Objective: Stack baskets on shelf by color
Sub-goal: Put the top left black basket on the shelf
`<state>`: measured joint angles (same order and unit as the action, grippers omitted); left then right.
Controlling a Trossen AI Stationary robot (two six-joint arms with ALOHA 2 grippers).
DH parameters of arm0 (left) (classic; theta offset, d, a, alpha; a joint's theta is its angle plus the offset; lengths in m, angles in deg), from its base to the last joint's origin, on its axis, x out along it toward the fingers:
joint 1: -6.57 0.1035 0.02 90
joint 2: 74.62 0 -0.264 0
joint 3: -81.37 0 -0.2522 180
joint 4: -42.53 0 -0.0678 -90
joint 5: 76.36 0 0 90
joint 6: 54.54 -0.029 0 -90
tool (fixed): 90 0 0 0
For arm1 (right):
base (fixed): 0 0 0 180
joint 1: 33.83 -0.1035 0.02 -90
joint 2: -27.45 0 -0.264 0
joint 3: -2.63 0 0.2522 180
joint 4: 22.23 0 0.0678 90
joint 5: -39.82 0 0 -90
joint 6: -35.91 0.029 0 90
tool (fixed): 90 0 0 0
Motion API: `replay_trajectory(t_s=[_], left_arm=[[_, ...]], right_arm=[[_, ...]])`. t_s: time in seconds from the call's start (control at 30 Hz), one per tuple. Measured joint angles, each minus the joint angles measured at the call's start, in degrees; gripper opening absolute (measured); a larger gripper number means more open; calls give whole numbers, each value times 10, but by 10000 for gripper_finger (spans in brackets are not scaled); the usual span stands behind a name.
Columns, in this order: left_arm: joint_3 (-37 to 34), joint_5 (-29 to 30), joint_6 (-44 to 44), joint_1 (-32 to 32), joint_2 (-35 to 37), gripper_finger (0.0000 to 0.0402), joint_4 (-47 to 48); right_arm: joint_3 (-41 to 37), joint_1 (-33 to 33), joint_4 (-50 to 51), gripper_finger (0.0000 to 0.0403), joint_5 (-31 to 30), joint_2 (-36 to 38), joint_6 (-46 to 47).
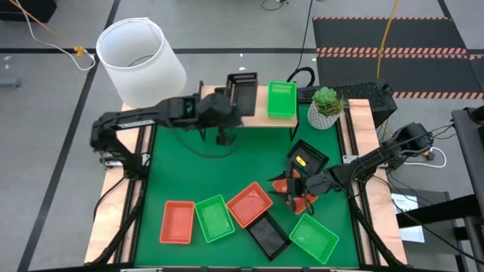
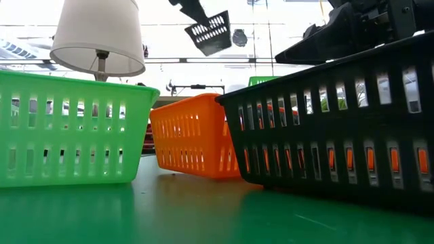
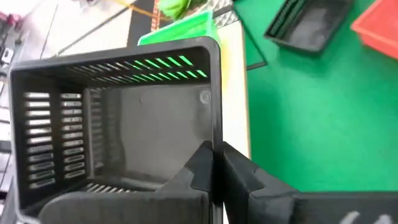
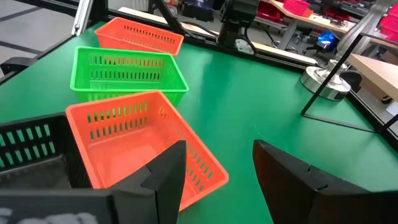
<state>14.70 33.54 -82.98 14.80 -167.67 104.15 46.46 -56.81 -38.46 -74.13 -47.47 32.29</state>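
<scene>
two pincers were at work: the left pincer (image 3: 214,163) was clamped on the wall of a black basket (image 1: 242,92), holding it tilted above the shelf (image 1: 257,115), just beside a green basket (image 1: 281,99) resting on the shelf. the right pincer (image 4: 217,165) hung with fingers spread above the green surface (image 1: 189,170), beside an orange basket (image 4: 137,143) among the other baskets lying there.

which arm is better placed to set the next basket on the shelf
Left. Its gripper is shut on a black basket held over the shelf. The right gripper hangs open and empty near the orange basket.
</scene>
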Motion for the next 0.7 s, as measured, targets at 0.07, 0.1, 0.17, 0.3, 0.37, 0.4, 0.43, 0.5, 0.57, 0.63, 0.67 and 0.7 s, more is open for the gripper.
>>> replay_trajectory(t_s=[0.07, 0.1, 0.17, 0.3, 0.37, 0.4, 0.43, 0.5, 0.57, 0.63, 0.67, 0.7], left_arm=[[20, -15, 0, 14, -26, 7, 12], [30, -23, 0, 20, -38, 7, 14], [45, -37, 0, 31, -60, 14, 24], [57, -42, 0, 47, -91, 25, 30], [57, -49, 0, 56, -103, 19, 30], [57, -54, 0, 62, -108, 15, 31], [57, -57, 1, 67, -113, 10, 31], [57, -63, 1, 75, -124, 8, 29], [57, -65, 1, 83, -130, 14, 31], [58, -65, 1, 87, -138, 25, 29], [57, -66, 2, 90, -141, 29, 31], [57, -68, 4, 92, -143, 31, 33]], right_arm=[[0, 0, 1, 183, 0, 0, 0], [0, 0, 1, 183, 0, 0, 0], [0, 0, 1, 183, 0, 0, -1], [0, 0, 3, 183, 0, 0, -1], [0, 0, 7, 183, 0, 0, -1], [0, 0, 9, 183, 0, 0, 0], [0, 0, 9, 183, 0, 0, 0], [0, 0, 12, 183, 0, 0, 0], [0, 0, 12, 183, 0, 0, 0], [0, 0, 12, 183, 0, 0, 0], [0, 0, 13, 183, 0, 0, 1], [0, 0, 14, 183, 0, 0, 1]])
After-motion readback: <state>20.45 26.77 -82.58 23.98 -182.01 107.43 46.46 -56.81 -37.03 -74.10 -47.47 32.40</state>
